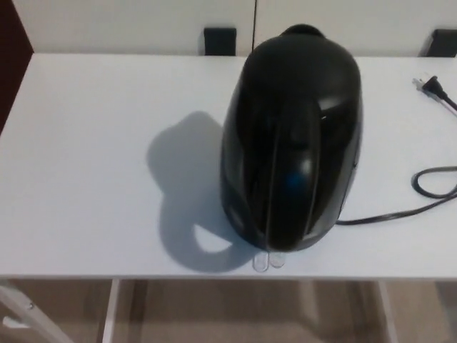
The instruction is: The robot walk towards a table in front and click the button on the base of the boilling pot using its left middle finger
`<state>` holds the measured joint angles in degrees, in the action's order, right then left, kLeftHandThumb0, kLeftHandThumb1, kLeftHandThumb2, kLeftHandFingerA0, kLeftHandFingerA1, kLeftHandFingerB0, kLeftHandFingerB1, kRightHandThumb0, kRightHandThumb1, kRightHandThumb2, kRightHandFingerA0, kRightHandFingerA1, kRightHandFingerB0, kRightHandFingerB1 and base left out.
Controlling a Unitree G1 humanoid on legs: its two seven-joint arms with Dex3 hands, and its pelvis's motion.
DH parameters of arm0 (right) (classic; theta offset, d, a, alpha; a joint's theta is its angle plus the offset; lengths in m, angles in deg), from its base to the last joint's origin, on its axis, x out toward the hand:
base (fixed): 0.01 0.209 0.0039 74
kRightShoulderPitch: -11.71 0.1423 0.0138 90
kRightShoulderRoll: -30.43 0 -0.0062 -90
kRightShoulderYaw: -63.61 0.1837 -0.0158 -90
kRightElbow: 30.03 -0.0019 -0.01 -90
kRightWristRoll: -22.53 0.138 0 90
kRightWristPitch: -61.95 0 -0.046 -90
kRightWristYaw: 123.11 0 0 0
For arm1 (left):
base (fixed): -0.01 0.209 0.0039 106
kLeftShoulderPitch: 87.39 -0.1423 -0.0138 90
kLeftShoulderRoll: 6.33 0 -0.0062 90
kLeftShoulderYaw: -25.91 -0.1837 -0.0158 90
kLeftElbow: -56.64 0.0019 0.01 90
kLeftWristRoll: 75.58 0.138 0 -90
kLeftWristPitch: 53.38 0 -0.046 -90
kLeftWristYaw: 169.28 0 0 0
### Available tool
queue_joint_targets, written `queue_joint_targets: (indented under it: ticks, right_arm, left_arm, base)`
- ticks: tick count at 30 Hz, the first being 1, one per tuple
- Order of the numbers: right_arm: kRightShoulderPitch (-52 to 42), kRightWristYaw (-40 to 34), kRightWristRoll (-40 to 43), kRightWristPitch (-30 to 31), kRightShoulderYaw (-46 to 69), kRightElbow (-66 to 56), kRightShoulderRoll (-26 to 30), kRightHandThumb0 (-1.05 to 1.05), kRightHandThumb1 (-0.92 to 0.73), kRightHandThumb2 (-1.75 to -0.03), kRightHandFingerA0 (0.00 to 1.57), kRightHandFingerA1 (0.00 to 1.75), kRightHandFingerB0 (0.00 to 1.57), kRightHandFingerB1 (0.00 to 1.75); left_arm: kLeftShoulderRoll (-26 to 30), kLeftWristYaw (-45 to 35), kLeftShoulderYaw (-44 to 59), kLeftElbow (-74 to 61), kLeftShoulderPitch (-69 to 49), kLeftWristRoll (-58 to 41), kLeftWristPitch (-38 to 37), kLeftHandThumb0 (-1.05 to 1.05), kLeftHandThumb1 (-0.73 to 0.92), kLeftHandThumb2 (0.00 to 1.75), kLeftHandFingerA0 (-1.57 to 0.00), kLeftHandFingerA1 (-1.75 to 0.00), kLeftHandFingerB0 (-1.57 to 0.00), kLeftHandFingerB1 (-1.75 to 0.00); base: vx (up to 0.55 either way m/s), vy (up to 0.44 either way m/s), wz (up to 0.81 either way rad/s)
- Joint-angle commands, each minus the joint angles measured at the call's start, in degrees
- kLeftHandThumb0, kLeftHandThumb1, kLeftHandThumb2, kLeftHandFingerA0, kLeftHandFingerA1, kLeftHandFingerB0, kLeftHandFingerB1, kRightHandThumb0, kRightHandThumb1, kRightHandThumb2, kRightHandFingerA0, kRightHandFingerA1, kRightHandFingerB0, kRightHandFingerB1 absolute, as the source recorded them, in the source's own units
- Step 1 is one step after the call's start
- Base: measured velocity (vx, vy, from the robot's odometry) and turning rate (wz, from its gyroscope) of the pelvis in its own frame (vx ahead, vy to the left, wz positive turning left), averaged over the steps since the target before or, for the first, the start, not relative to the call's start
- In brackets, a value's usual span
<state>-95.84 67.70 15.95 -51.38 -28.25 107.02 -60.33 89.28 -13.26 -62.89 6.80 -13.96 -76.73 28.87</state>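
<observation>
A glossy black boiling pot [291, 139] stands on the white table [93, 157], right of the middle and close to the front edge. Its handle faces me. A small clear switch tab [268, 261] sticks out at the foot of the pot, just above the table's front edge. The pot's base is hidden under its body. Neither of my hands shows in the head view.
A black power cord [428, 187] runs from the pot to the right and loops; its plug [430, 86] lies near the table's right rear. Two dark blocks [219, 40] stand behind the table against a pale wall. White table legs [109, 314] show below.
</observation>
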Motion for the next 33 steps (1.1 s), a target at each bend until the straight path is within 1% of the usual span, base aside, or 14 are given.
queue_joint_targets:
  ticks: [1,7,12,15,16,20,21,22,24,27,28,29,32,33]
  right_arm:
    - [-0.29,-0.59,-0.47,-0.38,-0.19,0.44,0.52,-0.09,-0.61,-0.57,0.67,0.56,0.56,0.43]
    - [-0.51,-0.71,-0.56,0.12,-0.37,-0.08,0.54,-0.09,-0.62,-0.58,0.67,0.55,0.55,0.43]
    - [-1.45,-1.01,-0.66,-0.23,-0.39,-0.05,0.71,-0.09,-0.62,-0.57,0.66,0.55,0.56,0.43]
    - [-0.36,-0.91,-0.45,-0.51,-0.32,1.16,0.50,-0.09,-0.61,-0.57,0.69,0.57,0.56,0.43]
    - [-0.34,-0.92,-0.46,-0.59,-0.29,1.19,0.49,-0.09,-0.61,-0.57,0.68,0.57,0.56,0.43]
    - [-0.66,-0.92,-0.62,-1.33,-0.41,0.97,0.83,-0.09,-0.62,-0.57,0.66,0.56,0.56,0.43]
    - [0.12,-0.94,-0.49,-0.64,-0.38,0.87,0.58,-0.09,-0.62,-0.58,0.65,0.56,0.56,0.43]
    - [0.49,-0.98,-0.42,-0.27,-0.35,0.86,0.45,-0.09,-0.62,-0.58,0.66,0.55,0.56,0.43]
    - [-0.22,-0.92,-0.48,-0.54,-0.37,0.91,0.61,-0.08,-0.62,-0.58,0.65,0.55,0.56,0.43]
    - [0.81,-0.93,-0.51,-0.16,-0.46,1.57,0.46,-0.08,-0.61,-0.57,0.66,0.56,0.56,0.43]
    - [1.23,-0.98,-0.57,-0.06,-0.47,1.62,0.54,-0.08,-0.61,-0.57,0.67,0.56,0.56,0.43]
    - [1.10,-0.97,-0.51,-0.21,-0.43,1.66,0.58,-0.08,-0.61,-0.57,0.67,0.56,0.56,0.43]
    - [0.52,-0.99,-0.47,-0.33,-0.34,1.70,0.73,-0.08,-0.61,-0.57,0.67,0.56,0.58,0.44]
    - [0.57,-0.97,-0.43,-0.39,-0.32,1.79,0.69,-0.07,-0.61,-0.57,0.67,0.57,0.58,0.44]
  left_arm:
    - [0.30,0.78,0.38,-2.29,-1.22,0.33,1.25,-0.01,0.39,0.85,-0.37,-0.60,-0.22,-0.52]
    - [0.45,1.11,-0.50,-4.60,-2.47,1.55,0.74,-0.05,0.36,0.83,-0.38,-0.59,-0.23,-0.51]
    - [-0.01,0.48,-1.64,-6.96,-4.41,1.70,0.68,-0.05,0.36,0.83,-0.39,-0.60,-0.23,-0.52]
    - [0.26,0.31,-3.14,-8.94,-5.15,2.81,-0.67,-0.09,0.33,0.81,-0.39,-0.60,-0.24,-0.52]
    - [0.27,0.51,-3.72,-9.58,-5.66,3.25,-1.16,-0.14,0.48,0.55,-0.47,-0.45,-0.35,-0.38]
    - [0.49,2.06,-5.28,-11.50,-6.93,5.37,-2.64,-0.13,0.48,0.53,-0.51,-0.44,-0.37,-0.37]
    - [1.08,2.57,-6.46,-13.04,-7.45,7.02,-5.29,-0.08,0.32,0.80,-0.41,-0.61,-0.24,-0.52]
    - [1.61,3.06,-7.31,-14.39,-7.90,8.13,-6.09,-0.13,0.48,0.53,-0.50,-0.45,-0.36,-0.37]
    - [1.64,3.24,-8.36,-16.22,-9.81,8.47,-6.61,-0.11,0.49,0.54,-0.48,-0.45,-0.37,-0.37]
    - [2.85,4.52,-12.27,-19.25,-11.32,12.96,-10.80,-0.16,0.48,0.53,-0.47,-0.45,-0.36,-0.37]
    - [2.81,4.87,-13.36,-21.09,-11.73,13.66,-9.99,-0.18,0.48,0.53,-0.49,-0.44,-0.37,-0.37]
    - [2.66,5.27,-14.03,-22.03,-12.36,14.04,-9.85,-0.25,0.42,0.59,-0.45,-0.47,-0.36,-0.41]
    - [2.65,6.71,-16.65,-24.52,-14.12,16.05,-11.53,-0.31,0.42,0.61,-0.45,-0.48,-0.35,-0.42]
    - [2.73,6.94,-16.98,-24.96,-14.23,16.20,-11.62,-0.24,0.48,0.54,-0.49,-0.43,-0.38,-0.37]
  base:
    - [0.10,-0.193,0.14]
    - [0.08,-0.234,-0.04]
    - [-0.01,0.052,-0.06]
    - [-0.01,0.187,-0.05]
    - [-0.03,0.318,0.68]
    - [-0.04,0.199,0.01]
    - [0.00,0.000,0.00]
    - [0.00,0.005,0.09]
    - [0.02,-0.013,0.07]
    - [0.02,-0.031,0.09]
    - [0.00,0.000,0.00]
    - [0.00,0.000,0.00]
    - [0.00,0.000,0.00]
    - [0.00,0.000,0.00]
